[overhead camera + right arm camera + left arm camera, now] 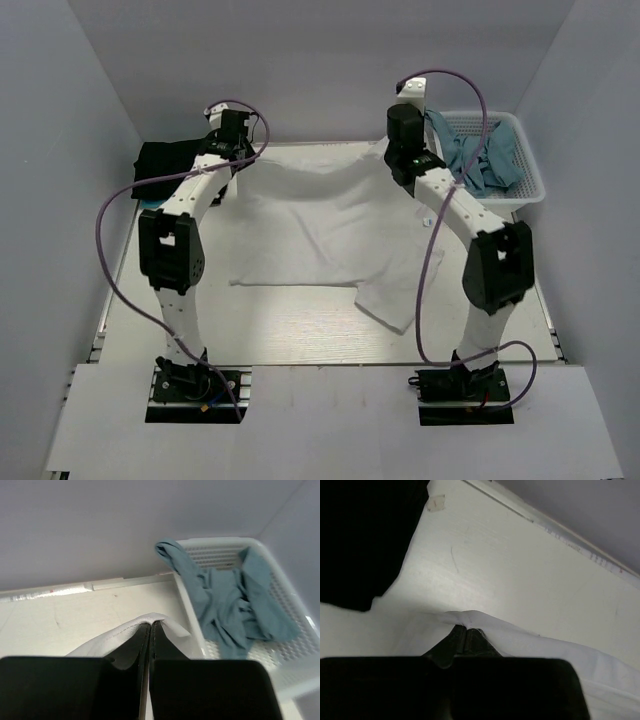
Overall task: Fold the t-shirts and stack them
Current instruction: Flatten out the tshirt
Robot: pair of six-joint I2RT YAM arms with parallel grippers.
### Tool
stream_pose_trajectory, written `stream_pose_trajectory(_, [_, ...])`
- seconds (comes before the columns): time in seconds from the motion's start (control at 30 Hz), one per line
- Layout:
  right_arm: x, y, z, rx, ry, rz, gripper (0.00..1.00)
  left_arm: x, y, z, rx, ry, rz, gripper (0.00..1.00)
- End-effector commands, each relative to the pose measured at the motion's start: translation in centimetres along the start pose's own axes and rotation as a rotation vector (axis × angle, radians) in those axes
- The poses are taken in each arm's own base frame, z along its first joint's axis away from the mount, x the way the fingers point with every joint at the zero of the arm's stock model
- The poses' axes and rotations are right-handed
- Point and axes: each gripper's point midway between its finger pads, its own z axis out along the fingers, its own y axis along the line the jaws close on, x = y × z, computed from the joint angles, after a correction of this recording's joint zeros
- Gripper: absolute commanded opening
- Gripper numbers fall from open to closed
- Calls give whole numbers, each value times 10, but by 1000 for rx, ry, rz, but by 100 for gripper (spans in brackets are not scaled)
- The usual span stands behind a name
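A white t-shirt [320, 225] is spread across the middle of the table, one sleeve trailing toward the front right. Its far left edge [470, 617] is pinched in my left gripper [465, 628], which is shut on the cloth. Its far right edge [150, 619] is pinched the same way in my right gripper [151, 624], also shut on it. Both grippers are at the back of the table, the cloth stretched between them. A black t-shirt [165, 162] lies folded at the back left, just beside my left gripper, and fills the left wrist view's upper left corner [365, 535].
A white plastic basket [520, 185] stands at the back right, next to my right gripper, holding crumpled teal cloth [485, 160]; the right wrist view shows that basket [187, 592] and cloth [230, 605] too. Walls close the back and both sides.
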Motion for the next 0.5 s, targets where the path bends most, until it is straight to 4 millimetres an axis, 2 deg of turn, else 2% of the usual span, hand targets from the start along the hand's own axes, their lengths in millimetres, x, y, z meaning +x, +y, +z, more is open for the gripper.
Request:
stream_pose_trajectory(0.0, [-13, 16, 44, -59, -62, 59, 0, -51, -30, 23, 134, -123, -23, 0])
stream_pose_trajectory(0.07, [-30, 13, 63, -63, -102, 91, 0, -58, -44, 40, 206, -137, -17, 0])
stream_pose_trajectory(0.1, [11, 28, 86, -60, -37, 54, 0, -55, -47, 51, 251, -120, -2, 0])
stream_pose_trajectory(0.13, [-1, 28, 93, -57, -58, 75, 0, -49, -43, 73, 252, -108, -6, 0])
stream_pose_trajectory(0.17, [5, 34, 106, -61, -54, 78, 0, -43, -46, 82, 262, -95, -3, 0])
stream_pose_trajectory(0.2, [9, 32, 120, -54, -62, 88, 0, -40, -47, 99, 289, -82, -7, 0])
stream_pose_trajectory(0.23, [20, 41, 126, -82, -56, 82, 0, -52, -48, 96, 302, -102, -14, 0])
stream_pose_trajectory(0.27, [19, 40, 130, -85, -64, 81, 0, -37, -47, 114, 301, -77, -9, 0])
stream_pose_trajectory(0.33, [24, 51, 135, -140, -78, 76, 0, -39, -56, 121, 369, -80, -23, 0])
stream_pose_trajectory(0.37, [24, 50, 137, -143, -81, 76, 0, -38, -53, 127, 382, -71, -25, 0])
stream_pose_trajectory(0.4, [24, 52, 137, -155, -83, 58, 0, -30, -59, 133, 419, -50, -20, 0])
stream_pose_trajectory(0.43, [26, 51, 137, -154, -77, 51, 0, -39, -63, 129, 431, -71, -21, 0])
stream_pose_trajectory(0.47, [31, 49, 138, -148, -65, 40, 0, -35, -62, 133, 427, -63, -21, 0])
